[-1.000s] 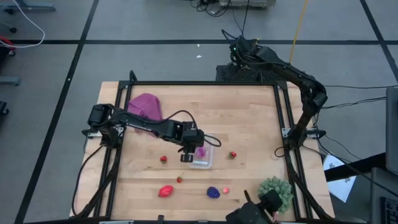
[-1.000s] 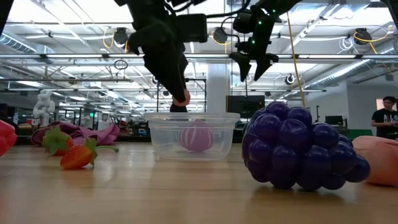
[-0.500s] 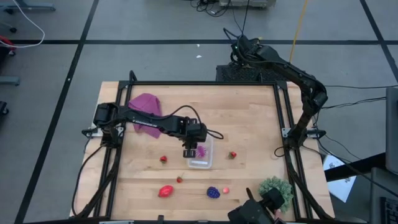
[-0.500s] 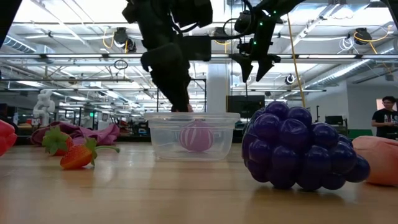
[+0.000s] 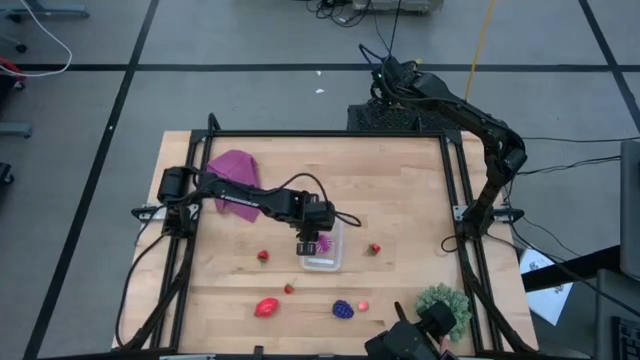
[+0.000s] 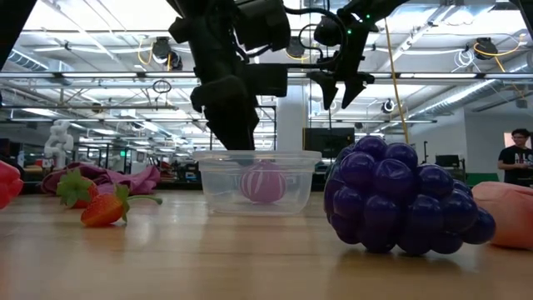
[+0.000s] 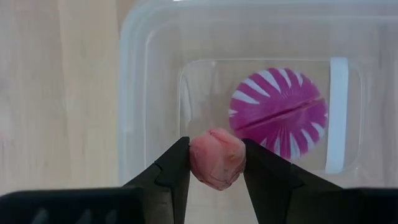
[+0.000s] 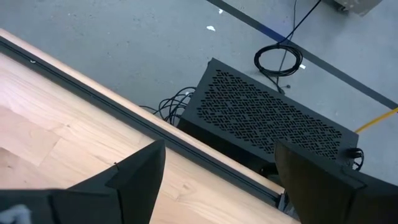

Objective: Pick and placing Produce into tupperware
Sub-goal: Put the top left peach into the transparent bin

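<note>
Now left pincer (image 7: 215, 163) tight around pink fruit (image 7: 216, 158)

One camera hangs high above and looks straight down. It sees the whole tabletop (image 5: 400, 200), both arms and the grey floor around it. It is far away, so things look small.

One camera sits down low at the tabletop's level and looks across it into the big room behind. It is very close to a purple toy grape bunch (image 6: 400, 196). The clear tub (image 6: 258, 179) shows here and from above.

The camera on the left arm looks down into the tub from very near, past the left gripper (image 7: 216, 163).

The camera on the right arm looks past the right gripper (image 8: 217, 180) at the tabletop's far edge, a black box (image 8: 267, 124) and the floor. The high camera sees that box too.
</note>
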Robot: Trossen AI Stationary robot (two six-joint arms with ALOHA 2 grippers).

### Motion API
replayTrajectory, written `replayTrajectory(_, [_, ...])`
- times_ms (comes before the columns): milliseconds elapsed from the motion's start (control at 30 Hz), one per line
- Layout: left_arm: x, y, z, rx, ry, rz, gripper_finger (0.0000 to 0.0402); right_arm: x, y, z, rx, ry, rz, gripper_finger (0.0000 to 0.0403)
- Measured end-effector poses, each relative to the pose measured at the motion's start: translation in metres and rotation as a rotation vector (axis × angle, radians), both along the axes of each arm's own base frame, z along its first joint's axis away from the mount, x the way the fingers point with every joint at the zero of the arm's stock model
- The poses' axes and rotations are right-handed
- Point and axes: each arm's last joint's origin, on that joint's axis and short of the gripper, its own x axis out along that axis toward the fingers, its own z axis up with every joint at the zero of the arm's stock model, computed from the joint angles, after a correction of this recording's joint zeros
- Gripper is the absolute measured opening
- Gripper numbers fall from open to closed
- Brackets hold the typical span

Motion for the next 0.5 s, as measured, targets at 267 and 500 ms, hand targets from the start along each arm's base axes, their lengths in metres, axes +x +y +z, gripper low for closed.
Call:
replayTrajectory(267, [-0.0005,0.0,-0.0003,0.0,0.005,0.001,0.0129,0.0005,-0.0001,0.0002,-0.003,-0.003,0.001,0.0293])
replayTrajectory(500, [-0.0003,0.0,-0.0002,-0.001,0.003,0.003,0.0129,0.0004,0.0002,0.0001,0.0,-0.001,0.001,0.0293])
